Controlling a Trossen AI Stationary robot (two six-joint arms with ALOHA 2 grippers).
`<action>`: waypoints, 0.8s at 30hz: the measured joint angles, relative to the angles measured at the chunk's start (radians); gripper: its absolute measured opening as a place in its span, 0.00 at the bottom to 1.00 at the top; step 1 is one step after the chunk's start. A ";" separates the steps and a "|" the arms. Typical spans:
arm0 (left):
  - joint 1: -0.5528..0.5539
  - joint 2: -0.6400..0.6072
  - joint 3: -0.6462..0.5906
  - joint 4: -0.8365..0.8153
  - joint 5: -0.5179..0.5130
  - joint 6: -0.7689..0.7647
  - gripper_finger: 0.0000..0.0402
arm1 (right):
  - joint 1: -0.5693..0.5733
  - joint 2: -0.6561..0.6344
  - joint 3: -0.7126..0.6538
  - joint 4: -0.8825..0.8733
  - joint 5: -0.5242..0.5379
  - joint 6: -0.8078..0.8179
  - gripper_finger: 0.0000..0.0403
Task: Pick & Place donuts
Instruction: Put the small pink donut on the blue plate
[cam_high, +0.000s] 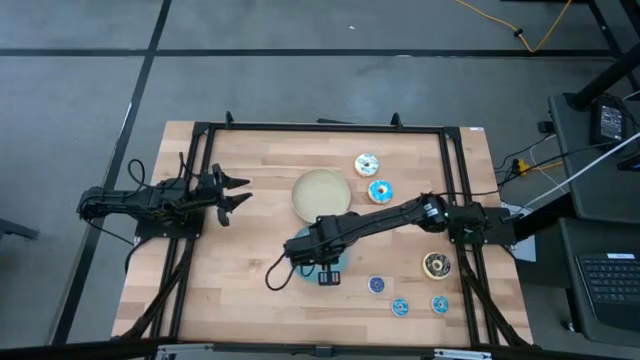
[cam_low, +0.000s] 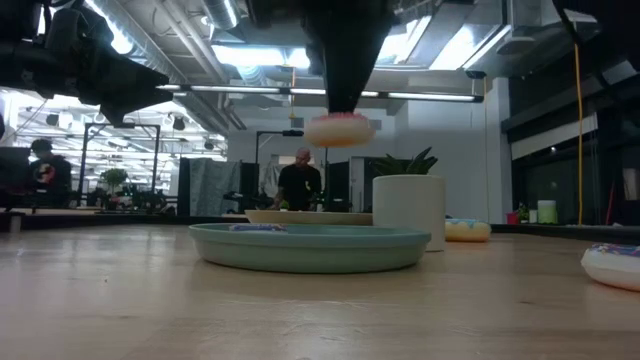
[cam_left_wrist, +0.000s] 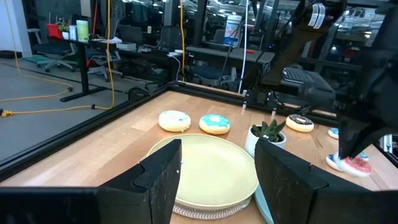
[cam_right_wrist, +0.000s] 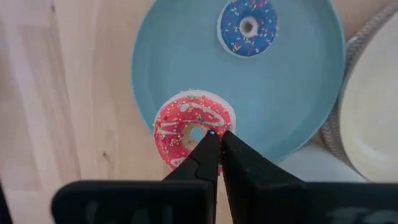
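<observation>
The left end effector (cam_high: 236, 193) waits at the table's (cam_high: 240, 290) left side, fingers spread, holding nothing. The right end effector (cam_right_wrist: 216, 144) pinches the pink donut's (cam_right_wrist: 186, 127) rim, suspending it flat above the blue plate (cam_right_wrist: 298, 99). The plate lies directly beneath, a blue donut (cam_right_wrist: 248, 26) resting further across it, so release looks like a straight descent.

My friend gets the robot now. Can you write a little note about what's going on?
Right gripper: shut on the pink sprinkled toy donut, held above the light-blue plate.
Left gripper: open, waiting at the table's left side.
Done: one small blue sprinkled donut lies in that plate.
Left: white-iced donut, light-blue-iced donut, dark brown donut and three small blue ones on the table.
</observation>
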 joint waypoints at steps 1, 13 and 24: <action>0.000 0.000 0.000 0.000 0.000 0.000 0.49 | 0.000 0.006 0.000 0.000 0.000 0.005 0.05; 0.000 0.000 0.000 0.000 0.000 0.000 0.49 | 0.000 0.075 0.001 0.043 0.000 0.009 0.05; 0.000 0.000 0.000 0.000 0.000 0.000 0.49 | -0.001 0.086 -0.007 0.141 0.000 0.009 0.05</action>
